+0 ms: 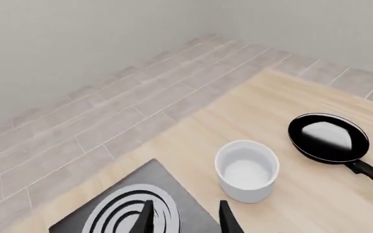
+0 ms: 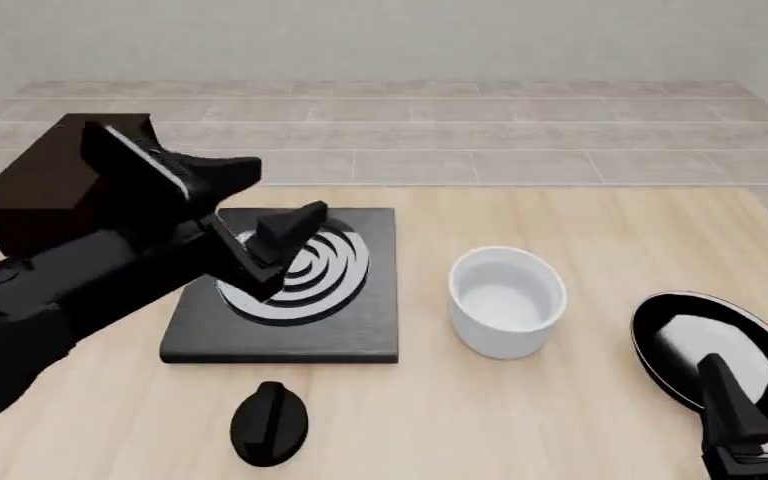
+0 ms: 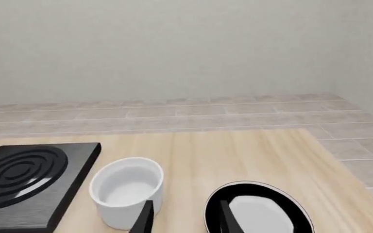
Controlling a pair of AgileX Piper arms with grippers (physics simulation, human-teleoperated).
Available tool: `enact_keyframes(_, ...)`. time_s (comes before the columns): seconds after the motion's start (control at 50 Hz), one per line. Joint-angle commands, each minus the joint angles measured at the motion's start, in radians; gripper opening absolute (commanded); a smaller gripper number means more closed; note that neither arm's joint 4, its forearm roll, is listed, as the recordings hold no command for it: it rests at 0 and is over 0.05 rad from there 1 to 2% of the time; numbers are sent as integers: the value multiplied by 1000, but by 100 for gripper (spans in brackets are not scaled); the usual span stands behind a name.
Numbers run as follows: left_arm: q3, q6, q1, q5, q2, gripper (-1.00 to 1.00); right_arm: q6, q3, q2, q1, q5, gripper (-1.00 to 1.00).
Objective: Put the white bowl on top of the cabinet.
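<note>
The white bowl (image 2: pixel 506 300) stands upright and empty on the wooden table, between the stove plate and the pan; it also shows in the left wrist view as white bowl (image 1: pixel 246 170) and in the right wrist view as white bowl (image 3: pixel 127 191). The dark brown cabinet (image 2: pixel 40 187) sits at the table's far left, partly hidden behind my left arm. My left gripper (image 2: pixel 289 250) hovers open over the stove plate, left of the bowl, holding nothing. My right gripper (image 2: pixel 742 425) is open and empty at the near right, over the pan's near edge.
A flat black stove plate (image 2: pixel 277 325) with grey rings lies left of the bowl. A black pan (image 2: pixel 704 350) with a whitish inside lies to the right. A small black oval object (image 2: pixel 271 425) rests near the front edge. Tiled floor lies beyond the table.
</note>
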Motion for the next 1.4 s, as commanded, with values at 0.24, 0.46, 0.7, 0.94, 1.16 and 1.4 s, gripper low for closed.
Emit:
enact_keyframes(0.24,-414,69,-222,197,423,100,-3,0,-1,-7,1,100)
enact_keyframes(0.46,-649,117,-273,359,623,100,0,0,-2,-12,2,100)
enact_keyframes(0.7,-723,125,-365,447,728,100,2,0,-3,-15,3,100)
enact_keyframes(0.94,-744,233,-364,488,837,100,5,0,-3,-17,3,100)
enact_keyframes(1.16,-805,248,-354,505,898,100,6,0,-2,-19,3,100)
enact_keyframes(1.4,-793,283,-335,483,981,100,4,0,-3,-19,3,100)
